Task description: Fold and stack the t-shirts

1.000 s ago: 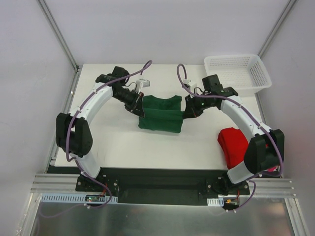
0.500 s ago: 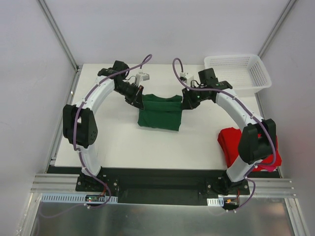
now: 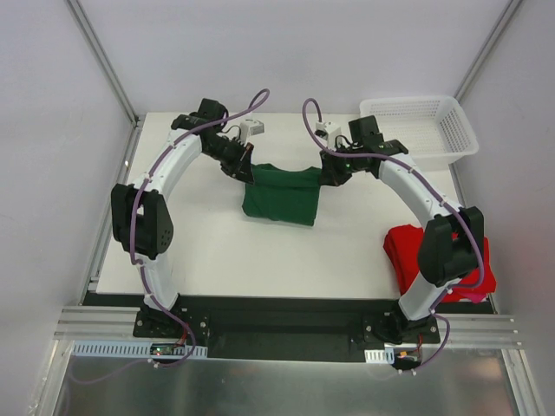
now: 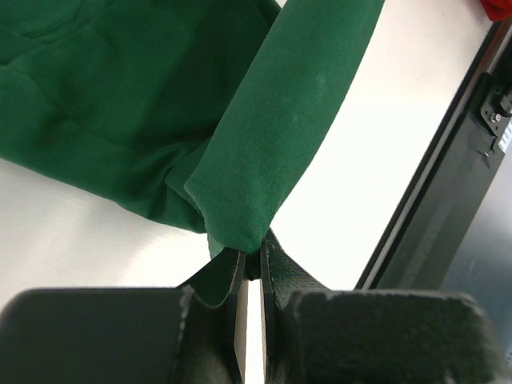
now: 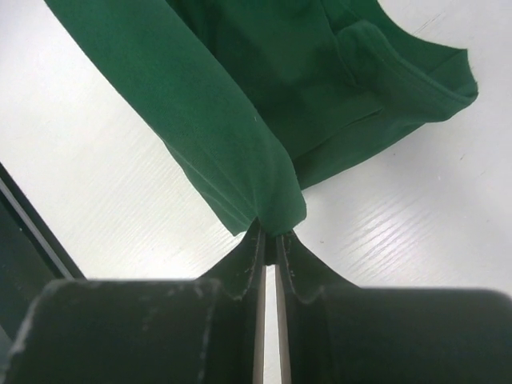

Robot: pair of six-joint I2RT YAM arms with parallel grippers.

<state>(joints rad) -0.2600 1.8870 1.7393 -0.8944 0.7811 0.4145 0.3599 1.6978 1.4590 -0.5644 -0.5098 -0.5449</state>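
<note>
Green t-shirt lies in the middle of the white table, toward its far half, folded into a compact, roughly rectangular shape. Its near part hangs from the two raised grippers. Its far edge runs between the two grippers and dips slightly at the centre. Left gripper grips the far left corner; the left wrist view shows the jaws pressed almost together with a fold of green cloth pinched between them, and a band of fabric stretching away from the tips. Right gripper grips the far right corner in the same manner; the right wrist view shows its jaws nearly closed on a bunched fold of the same cloth. Both arms curve inward from their bases toward the garment. Red t-shirt lies well apart at the near right edge of the table, bunched or folded, partly hidden behind the right arm. White mesh basket sits at the far right corner of the table, clear of both shirts.
</note>
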